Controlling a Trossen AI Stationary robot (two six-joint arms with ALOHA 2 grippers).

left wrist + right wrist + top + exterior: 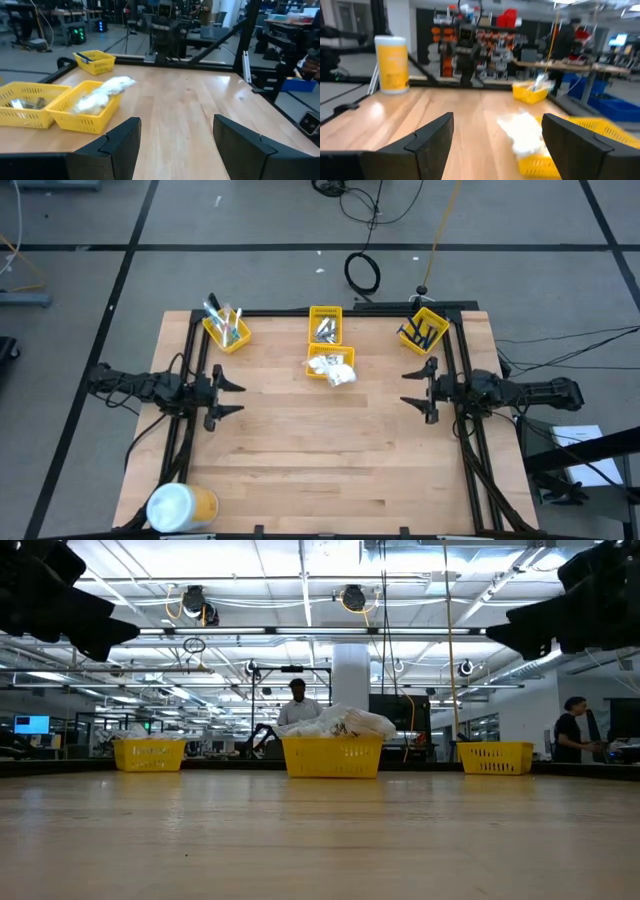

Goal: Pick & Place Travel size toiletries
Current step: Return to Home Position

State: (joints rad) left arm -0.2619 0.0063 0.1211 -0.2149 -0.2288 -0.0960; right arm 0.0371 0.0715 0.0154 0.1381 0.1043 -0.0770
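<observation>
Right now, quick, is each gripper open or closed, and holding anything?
The left gripper: open, holding nothing, at the left side of the table.
The right gripper: open, holding nothing, at the right side.

Two matte black jointed arms (140, 385), left tool (236, 397) and right tool (410, 388) two-pronged, angular dark fingers (115, 150)

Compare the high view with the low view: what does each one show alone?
Only the high view: the left hand and right hand whole, both open, at the table's sides; the white-and-yellow cylinder at a table corner; silvery tubes in a fourth bin. Only the low view: a person and a second person in the room behind. Both: the middle yellow bin heaped with white packets, between one outer bin and the other outer bin.
</observation>
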